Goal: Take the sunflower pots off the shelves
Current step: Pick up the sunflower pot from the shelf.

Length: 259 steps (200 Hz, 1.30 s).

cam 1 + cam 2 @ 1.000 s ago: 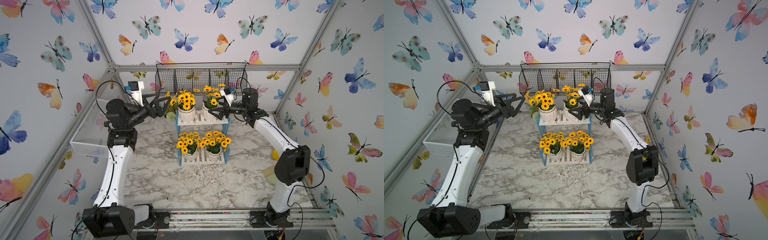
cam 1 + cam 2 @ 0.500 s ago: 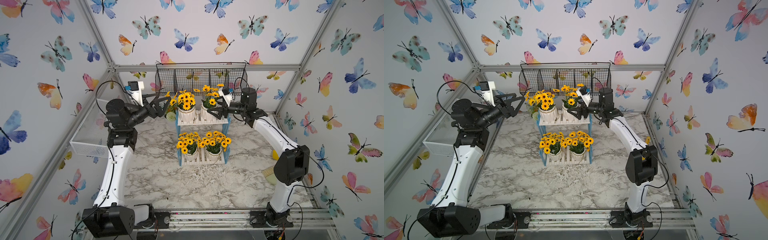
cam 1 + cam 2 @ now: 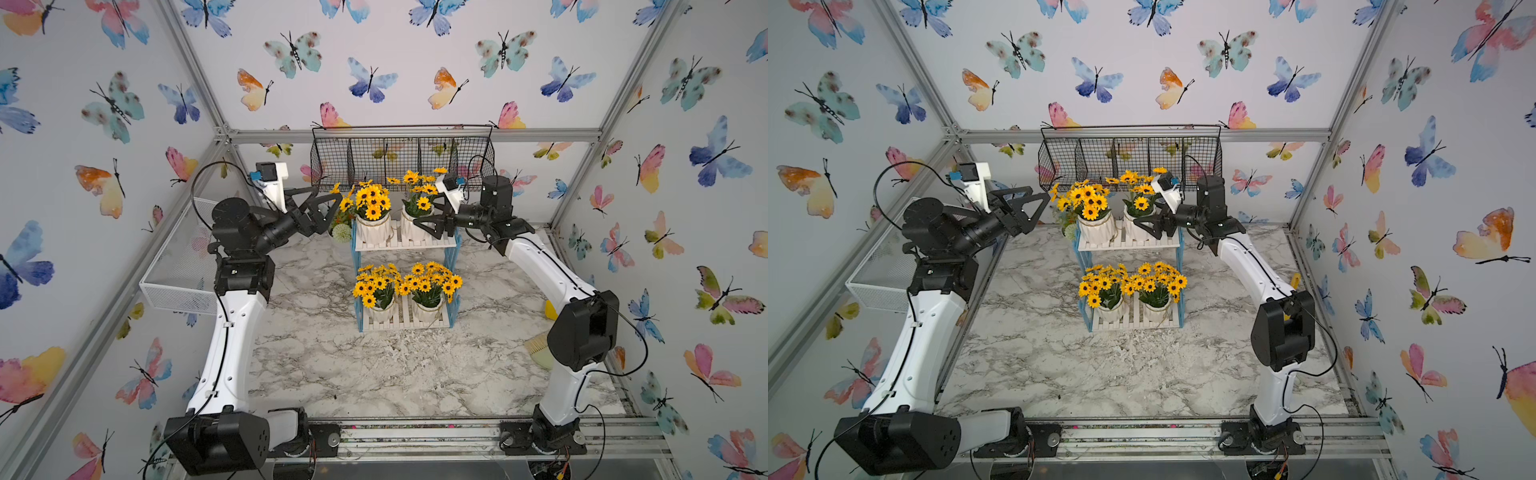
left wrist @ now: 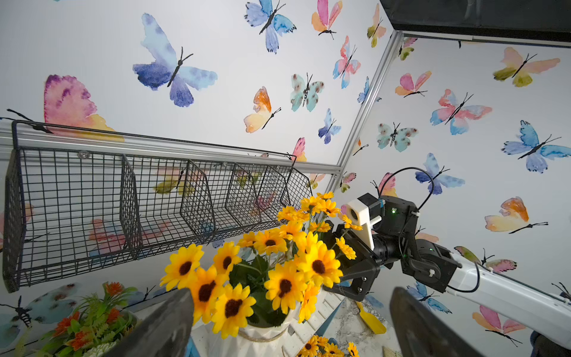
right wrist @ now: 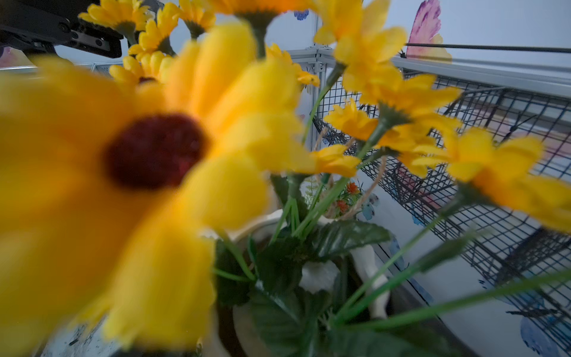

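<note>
Closer than before, right tool (image 3: 424,227) flanks an upper-tier sunflower pot (image 3: 407,220), grip uncertain; left tool (image 3: 326,203) gapes beside shelves (image 3: 432,244) on marbled worktop (image 3: 374,374) amid butterfly-papered walls (image 3: 395,75).

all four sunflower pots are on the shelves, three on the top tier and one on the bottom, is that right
Not quite. All four sunflower pots are on the shelves, but two stand on the top tier and two on the bottom, as both top views show.
</note>
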Tool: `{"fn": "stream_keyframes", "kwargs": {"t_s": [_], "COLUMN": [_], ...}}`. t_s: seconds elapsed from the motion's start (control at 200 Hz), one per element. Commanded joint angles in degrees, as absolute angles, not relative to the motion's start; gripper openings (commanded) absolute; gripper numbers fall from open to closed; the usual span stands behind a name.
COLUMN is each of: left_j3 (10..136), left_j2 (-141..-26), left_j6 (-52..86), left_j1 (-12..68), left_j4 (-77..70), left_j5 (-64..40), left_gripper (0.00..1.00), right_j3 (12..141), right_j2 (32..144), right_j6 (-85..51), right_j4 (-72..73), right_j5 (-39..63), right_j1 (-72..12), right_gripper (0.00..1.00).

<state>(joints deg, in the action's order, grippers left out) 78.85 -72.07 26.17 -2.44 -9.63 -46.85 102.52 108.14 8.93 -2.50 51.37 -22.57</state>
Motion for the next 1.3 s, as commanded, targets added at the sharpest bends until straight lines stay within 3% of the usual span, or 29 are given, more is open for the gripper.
{"fn": "stream_keyframes", "kwargs": {"t_s": [0.0,0.13,0.34,0.621,1.291], "left_j3": [78.3,78.4,78.39,78.33,78.57], "left_j2": [-71.18,-71.19,-71.19,-71.01,-71.28], "left_j6": [26.37,26.46,26.54,26.66,26.63], "left_j1": [-2.73,-2.73,-2.77,-2.75,-2.8], "left_j4": [-11.34,-11.32,-11.37,-11.43,-11.78], "left_j5": [-47.99,-47.98,-47.99,-47.99,-47.98], "left_gripper": [0.98,0.98,0.98,0.98,0.98], "right_j3": [102.09,101.4,99.82,98.14,96.04], "right_j2": [108.15,107.76,106.59,105.23,101.88], "right_j6": [9.84,10.02,10.46,10.46,7.85], "right_j4": [-6.08,-6.22,-5.9,-5.23,-0.44], "right_j5": [50.4,50.42,50.46,50.42,50.61], "right_j1": [-23.03,-23.05,-23.05,-23.03,-23.08], "right_gripper": [0.49,0.42,0.14,0.02,0.02]}}
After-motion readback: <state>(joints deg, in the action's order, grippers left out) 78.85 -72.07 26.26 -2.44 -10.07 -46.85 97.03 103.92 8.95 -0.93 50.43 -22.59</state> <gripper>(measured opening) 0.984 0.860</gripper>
